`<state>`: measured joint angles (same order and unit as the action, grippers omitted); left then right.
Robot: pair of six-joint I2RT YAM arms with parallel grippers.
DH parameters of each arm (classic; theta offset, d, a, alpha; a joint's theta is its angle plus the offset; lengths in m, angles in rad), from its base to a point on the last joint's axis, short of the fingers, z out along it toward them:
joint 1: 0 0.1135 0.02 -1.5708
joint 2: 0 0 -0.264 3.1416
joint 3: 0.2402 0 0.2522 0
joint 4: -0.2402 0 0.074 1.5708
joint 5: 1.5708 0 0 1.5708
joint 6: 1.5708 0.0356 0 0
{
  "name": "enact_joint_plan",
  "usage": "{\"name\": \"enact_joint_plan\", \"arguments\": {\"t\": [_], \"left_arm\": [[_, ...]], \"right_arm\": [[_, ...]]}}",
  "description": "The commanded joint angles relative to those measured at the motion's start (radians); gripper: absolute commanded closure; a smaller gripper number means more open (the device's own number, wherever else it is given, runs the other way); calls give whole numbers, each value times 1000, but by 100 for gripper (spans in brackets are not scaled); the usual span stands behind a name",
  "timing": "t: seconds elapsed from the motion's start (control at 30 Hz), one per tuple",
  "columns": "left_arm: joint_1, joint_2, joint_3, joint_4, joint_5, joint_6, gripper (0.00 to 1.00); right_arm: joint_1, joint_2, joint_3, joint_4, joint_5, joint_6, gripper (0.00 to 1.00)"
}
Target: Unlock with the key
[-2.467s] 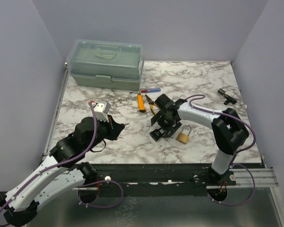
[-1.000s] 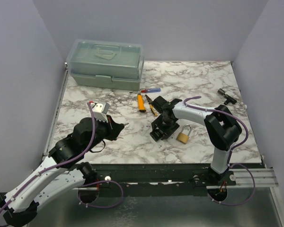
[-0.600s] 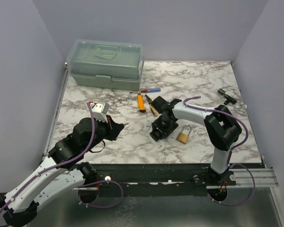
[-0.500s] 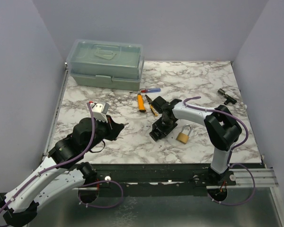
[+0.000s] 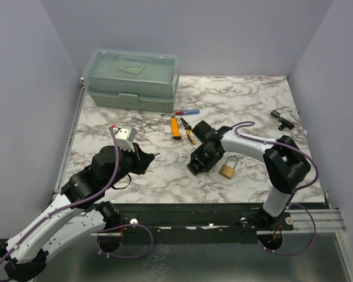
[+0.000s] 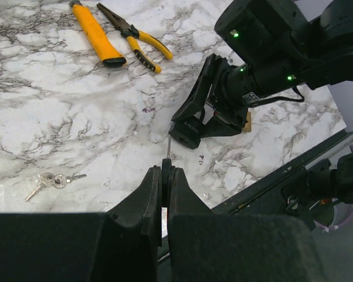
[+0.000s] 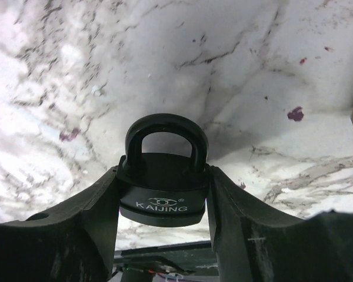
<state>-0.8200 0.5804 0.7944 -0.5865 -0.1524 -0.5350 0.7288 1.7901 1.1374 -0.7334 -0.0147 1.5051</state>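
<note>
Over the last half-second the right arm's elbow has swung outward. The right gripper point(image 7: 163, 198) has stayed low over the white marbled table point(image 5: 135, 111), its fingers clamped on the sides of the small black steel padlock point(image 7: 162, 176). The left gripper point(image 6: 166, 170) has not shifted. Its fingers are pressed together on a slim metal key point(image 6: 166, 176), blade aimed at the lock but clear of it.

Judgement: the lock is being presented and insertion has not begun.

The padlock sits front-centre, beside a brass padlock point(image 5: 227, 170). Its shackle is seated and its body is stamped KAIJING.
</note>
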Motion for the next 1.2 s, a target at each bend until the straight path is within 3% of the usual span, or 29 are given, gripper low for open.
{"name": "enact_joint_plan", "arguments": {"t": [0.0,0.33,0.57,0.8,1.17], "left_arm": [[2,-12,4,-9,-28,-19,100],[2,-8,47,17,24,-96,100],[2,21,95,33,74,-137,100],[3,50,102,104,149,-196,100],[2,108,93,243,227,-299,100]], "right_arm": [[9,-140,-29,56,9,-3,100],[8,-449,-145,213,8,22,100],[5,-723,-315,532,-12,0,100],[-3,-735,-239,376,-57,145,100],[-27,-744,-266,517,-206,276,100]]}}
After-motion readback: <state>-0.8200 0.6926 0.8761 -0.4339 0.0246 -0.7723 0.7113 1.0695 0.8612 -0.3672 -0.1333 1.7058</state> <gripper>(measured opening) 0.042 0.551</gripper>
